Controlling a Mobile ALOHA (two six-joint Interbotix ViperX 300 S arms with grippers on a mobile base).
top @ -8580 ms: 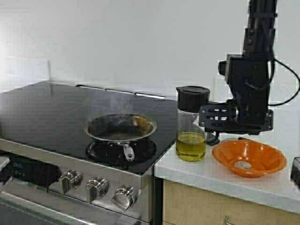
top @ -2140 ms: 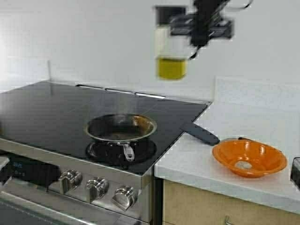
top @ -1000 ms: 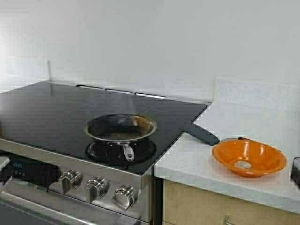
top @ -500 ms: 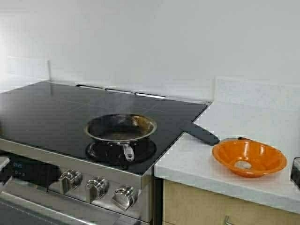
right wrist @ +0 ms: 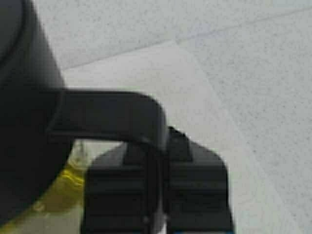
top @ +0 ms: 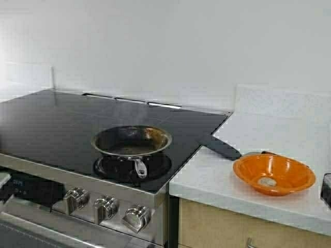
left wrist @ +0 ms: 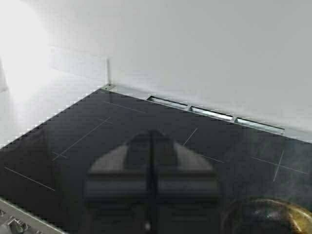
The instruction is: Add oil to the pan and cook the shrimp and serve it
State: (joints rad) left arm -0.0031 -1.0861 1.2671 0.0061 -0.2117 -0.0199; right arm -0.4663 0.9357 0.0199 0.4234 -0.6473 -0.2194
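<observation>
The steel pan (top: pixel 132 141) sits on the front burner of the black cooktop (top: pixel 62 124), faint steam above it, and its rim (left wrist: pixel 265 214) shows in the left wrist view. The small pale shrimp (top: pixel 267 182) lies in the orange bowl (top: pixel 297 178) on the white counter. Neither arm shows in the high view. In the right wrist view, my right gripper (right wrist: pixel 158 146) is shut on the black handle (right wrist: pixel 112 117) of the oil dispenser, with yellow oil (right wrist: pixel 58 190) under its black lid (right wrist: pixel 24 97). My left gripper (left wrist: pixel 152 136) hangs shut and empty over the cooktop.
A black utensil handle (top: pixel 222 148) lies across the stove's edge onto the counter (top: pixel 207 178). Steel knobs (top: pixel 106 207) line the stove's front. A dark object (top: pixel 327 190) sits at the counter's right edge. A white wall stands behind.
The right arm lifted the oil dispenser from beside the bowl and carried it out of the high view. Since half a second ago, the scene has shifted very slightly left, so the robot has moved a little.
</observation>
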